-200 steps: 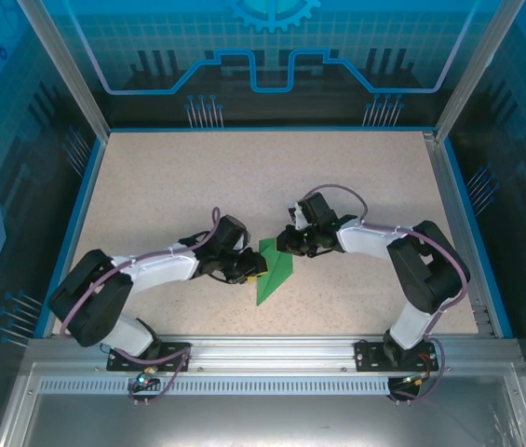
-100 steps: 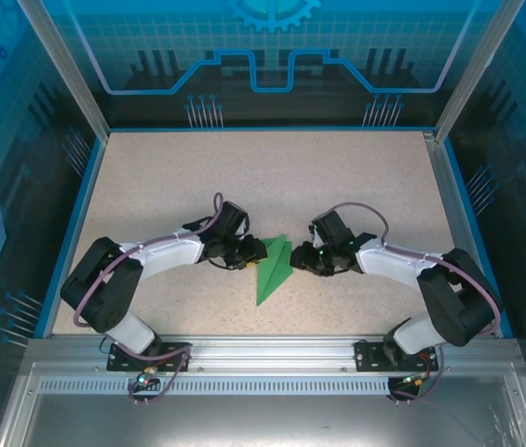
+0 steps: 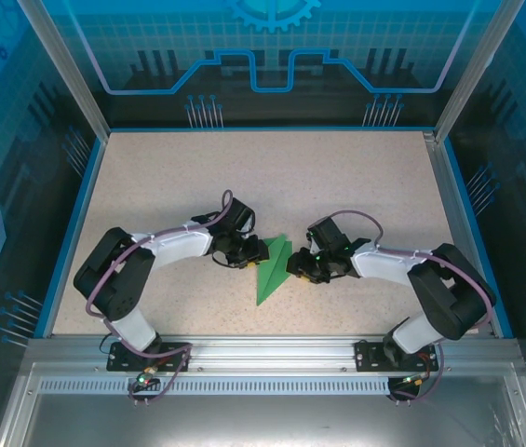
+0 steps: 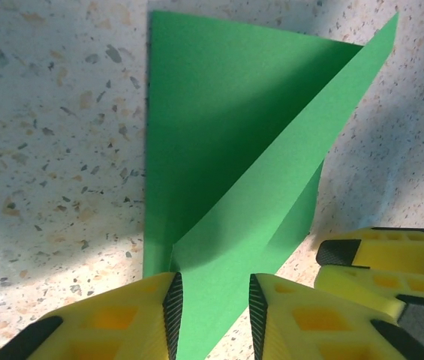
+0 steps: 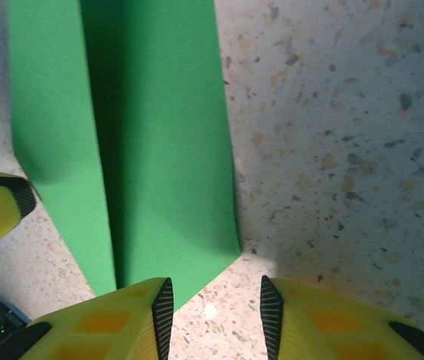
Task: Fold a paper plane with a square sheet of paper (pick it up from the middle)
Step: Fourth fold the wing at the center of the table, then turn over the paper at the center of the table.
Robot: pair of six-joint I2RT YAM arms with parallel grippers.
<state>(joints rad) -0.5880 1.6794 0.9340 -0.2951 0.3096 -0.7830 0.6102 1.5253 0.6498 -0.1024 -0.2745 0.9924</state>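
1 bright green folded paper plane (image 3: 273,267) is counted on 1 speckled beige table (image 3: 356,177). 2 white-and-black robot arms are counted: left arm (image 3: 174,247) and right arm (image 3: 388,263).

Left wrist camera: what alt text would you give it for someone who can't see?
Folded green paper lies on a speckled table, one flap partly raised. The left gripper's yellow fingers stand apart at the bottom, the paper's near edge between them; the right gripper pokes in at lower right.
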